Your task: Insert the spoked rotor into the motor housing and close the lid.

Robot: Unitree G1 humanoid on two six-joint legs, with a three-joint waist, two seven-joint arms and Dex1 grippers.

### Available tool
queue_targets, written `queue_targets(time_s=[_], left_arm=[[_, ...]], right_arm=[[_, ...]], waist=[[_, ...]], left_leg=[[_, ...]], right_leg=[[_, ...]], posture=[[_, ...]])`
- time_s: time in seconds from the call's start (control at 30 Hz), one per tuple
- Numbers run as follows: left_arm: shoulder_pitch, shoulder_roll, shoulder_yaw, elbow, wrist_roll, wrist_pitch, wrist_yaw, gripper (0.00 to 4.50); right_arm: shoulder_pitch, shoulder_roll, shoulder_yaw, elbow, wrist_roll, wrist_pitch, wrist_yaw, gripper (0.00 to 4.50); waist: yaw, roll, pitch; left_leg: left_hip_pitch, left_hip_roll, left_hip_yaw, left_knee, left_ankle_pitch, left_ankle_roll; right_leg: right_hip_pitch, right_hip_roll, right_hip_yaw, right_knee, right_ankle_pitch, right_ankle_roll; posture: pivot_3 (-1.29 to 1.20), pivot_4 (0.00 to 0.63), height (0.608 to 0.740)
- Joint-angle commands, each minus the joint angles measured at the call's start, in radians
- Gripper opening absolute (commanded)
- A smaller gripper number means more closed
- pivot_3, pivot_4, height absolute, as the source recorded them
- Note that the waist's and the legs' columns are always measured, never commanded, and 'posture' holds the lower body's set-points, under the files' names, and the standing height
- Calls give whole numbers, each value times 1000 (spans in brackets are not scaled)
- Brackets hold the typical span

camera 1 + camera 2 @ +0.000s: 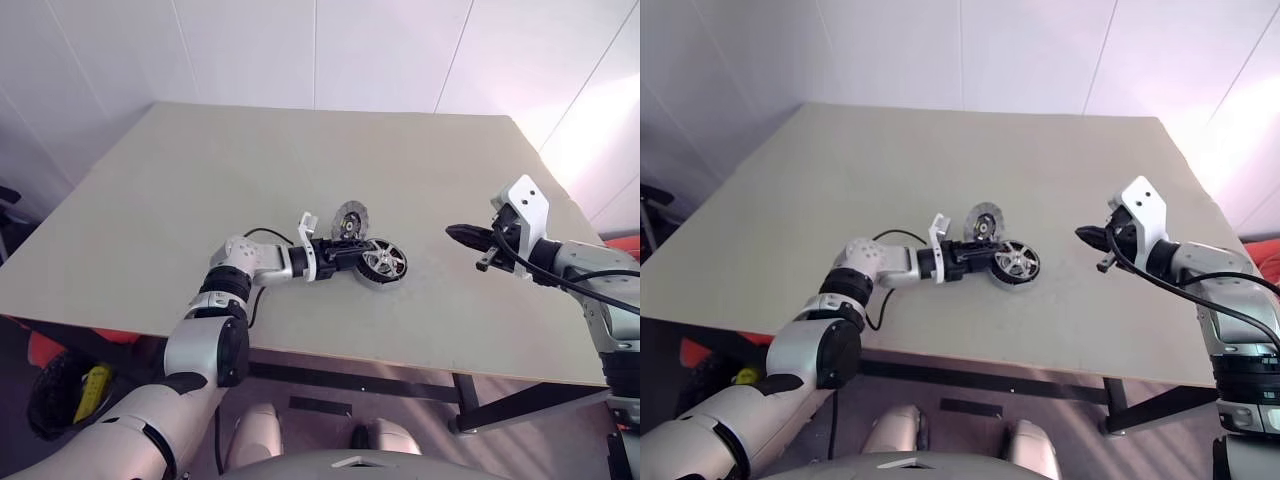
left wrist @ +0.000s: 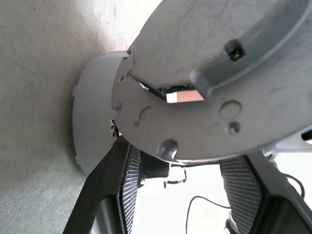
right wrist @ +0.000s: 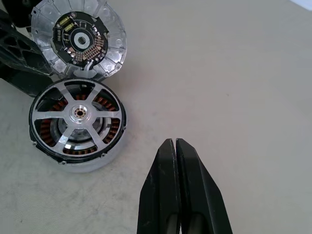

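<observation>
On the beige table (image 1: 200,200), the left gripper (image 1: 352,252) reaches in low from the left, its black fingers (image 2: 114,195) apart with the grey underside of a round part close above them in the left wrist view. At its tips lies the motor housing (image 3: 77,119), with the spoked rotor (image 3: 79,113) already seated inside, its silver spokes crossing over the copper windings. Touching the housing's far edge leans the lid (image 3: 78,38), a silvery finned disc, tilted up and showing a dark circuit board. Well to the right, the right gripper (image 1: 462,236) hovers above the table, fingers pressed together and empty, pointing toward the housing.
</observation>
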Motion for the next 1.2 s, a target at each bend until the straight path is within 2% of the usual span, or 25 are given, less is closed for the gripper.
queue_targets(time_s=[0.03, 0.5, 0.63, 0.9, 1.2], left_arm=[[19, 18, -33, -96, 0, 44, -36, 2545], [104, 79, -15, -393, -42, 126, 3, 2545], [148, 97, -29, -472, -20, 64, 6, 2545], [187, 158, -31, -571, -12, -37, 16, 2545], [187, 183, -47, -593, -11, -73, 23, 2545]], right_arm=[[-27, 3, 1, -10, 1, -23, 6, 0], [-45, 46, 41, -46, 18, -13, 15, 0], [-51, 126, 110, -61, 16, 2, 2, 0], [-54, 264, 223, 33, -40, 0, -53, 0], [-46, 290, 227, 80, -63, -24, -64, 0]], waist=[[-2, 0, 0], [-7, 0, 0], [-11, 0, 0], [-11, 1, 1], [-11, 1, 1]], left_leg=[[0, 0, 0, 0, 0, 0], [-1, 0, 0, 0, 0, 0], [-1, 0, 0, 0, 0, 0], [-2, 1, 0, -1, -2, -3], [0, 0, 0, -1, -2, -4]], right_leg=[[0, 0, 0, 0, 0, 0], [-1, 0, 0, 0, 0, -1], [-1, 0, 0, 0, 0, -1], [-2, -1, 0, 0, 0, -1], [0, -1, 0, 0, 0, 0]], posture=[[0, 0, 740], [0, 0, 740], [0, 0, 740], [0, 0, 740], [0, 0, 740]])
